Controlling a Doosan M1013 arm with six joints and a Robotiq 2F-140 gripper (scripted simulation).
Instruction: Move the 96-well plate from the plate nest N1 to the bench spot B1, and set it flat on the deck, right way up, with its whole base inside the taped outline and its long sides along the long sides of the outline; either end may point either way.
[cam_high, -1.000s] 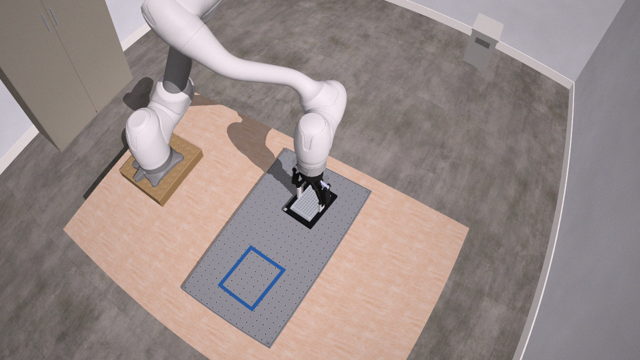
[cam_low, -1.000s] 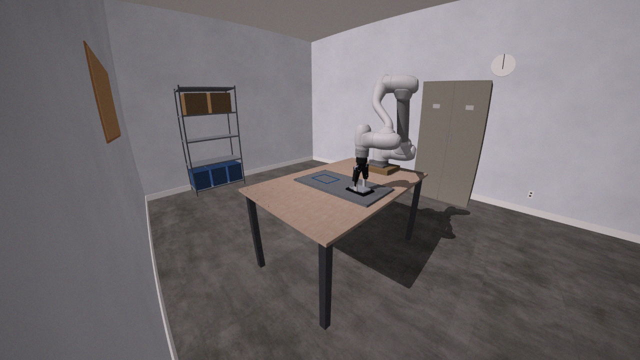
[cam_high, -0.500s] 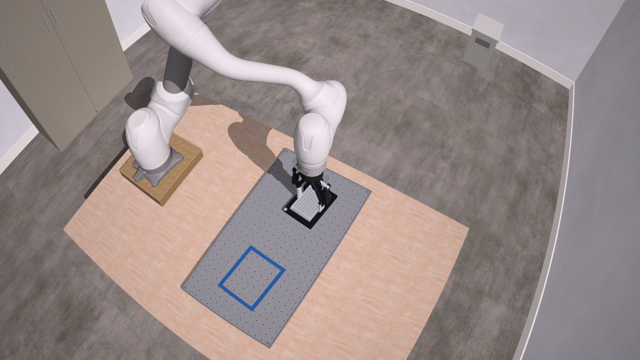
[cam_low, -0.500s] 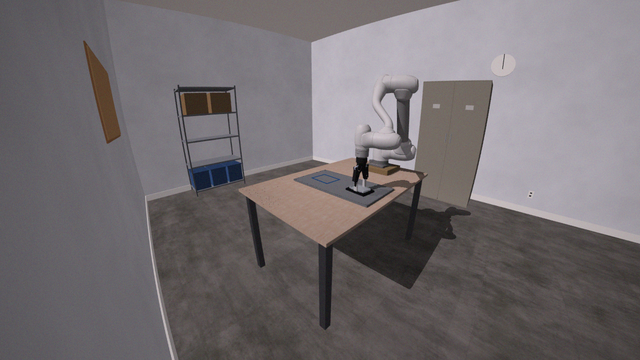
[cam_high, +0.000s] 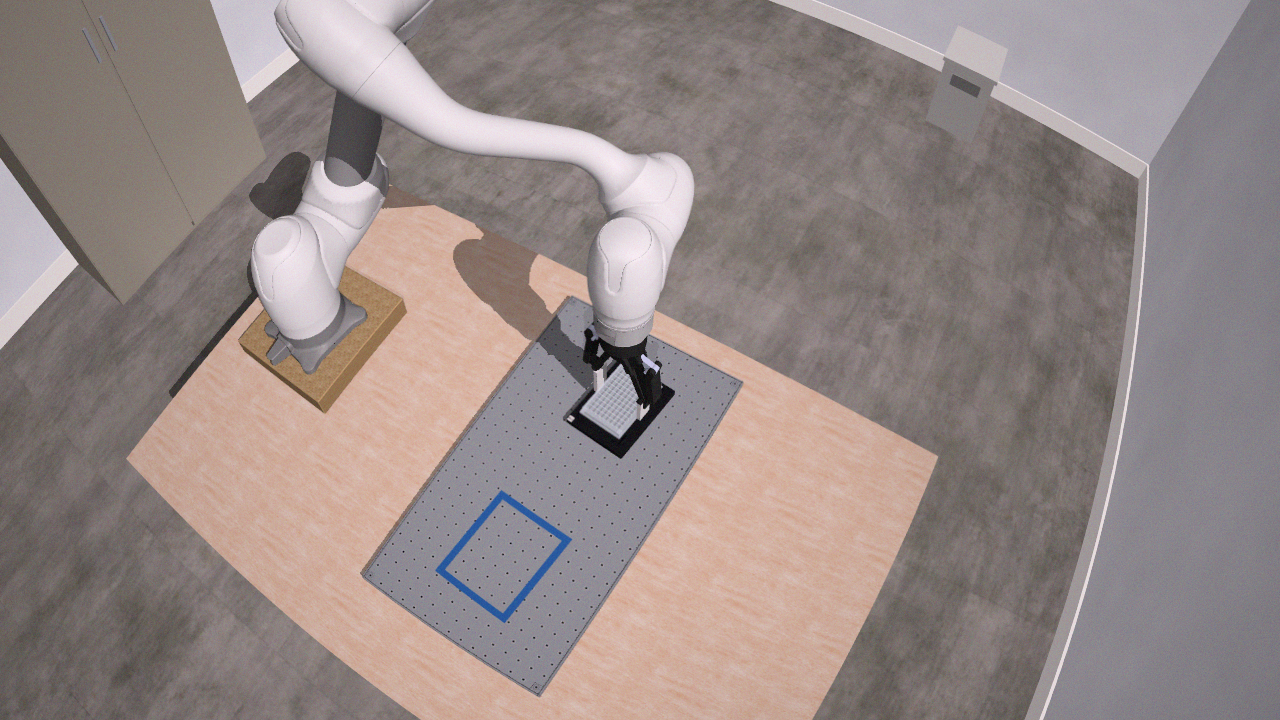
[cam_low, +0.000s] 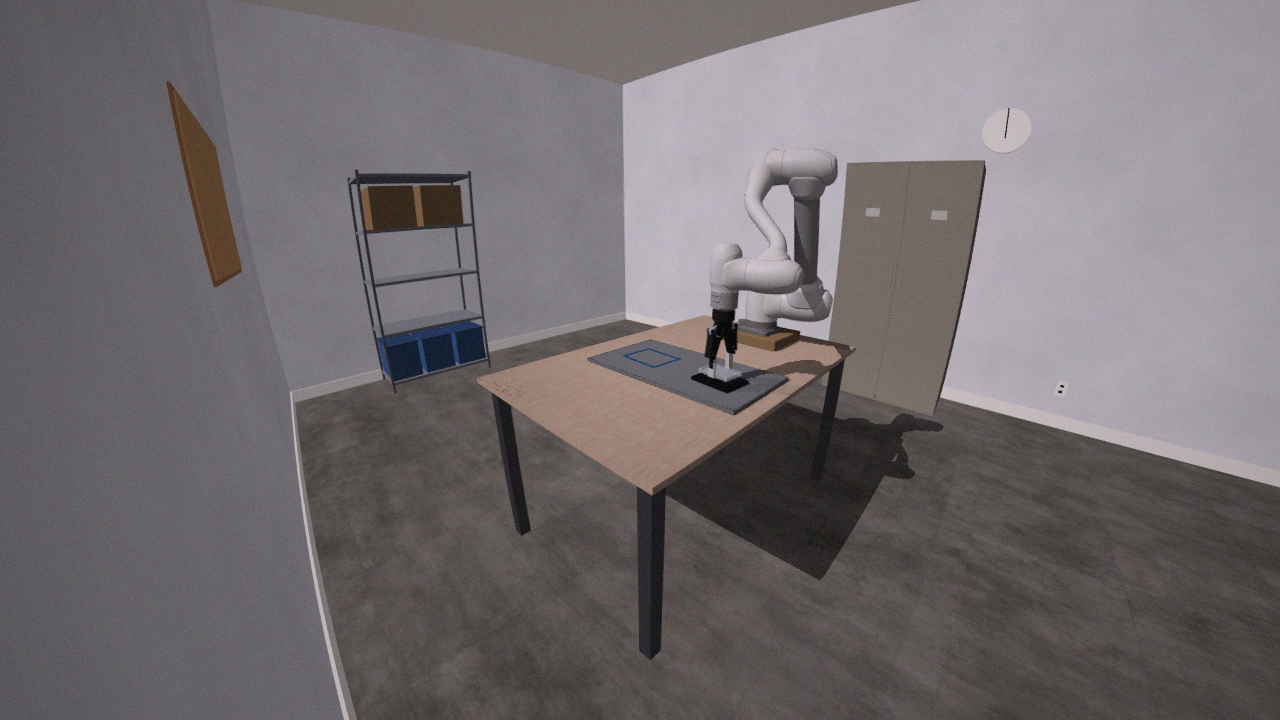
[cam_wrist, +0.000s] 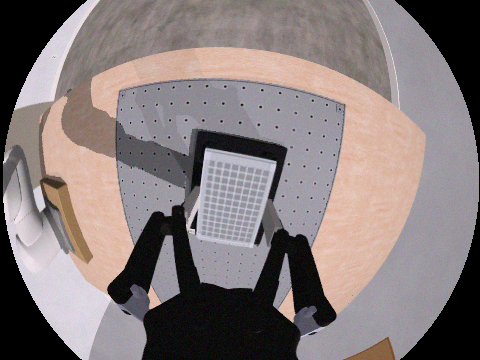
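Black two-finger end effector (cam_wrist: 230, 223), pointing straight down, fingers partly drawn in and pinching the white 96-well plate (cam_wrist: 234, 196) across its long sides; pale finger pads pressed on either edge. Plate is flat, wells up, within the black rectangular plate nest (cam_high: 620, 420); cannot tell whether it rests there or is raised. Nest sits at one end of the grey perforated deck (cam_high: 501, 447). Blue taped outline (cam_high: 503, 555) lies toward the deck's other end, well apart. Deck rests on light wooden desk (cam_high: 760, 555). White arm stands on a brown base block (cam_high: 362, 344).
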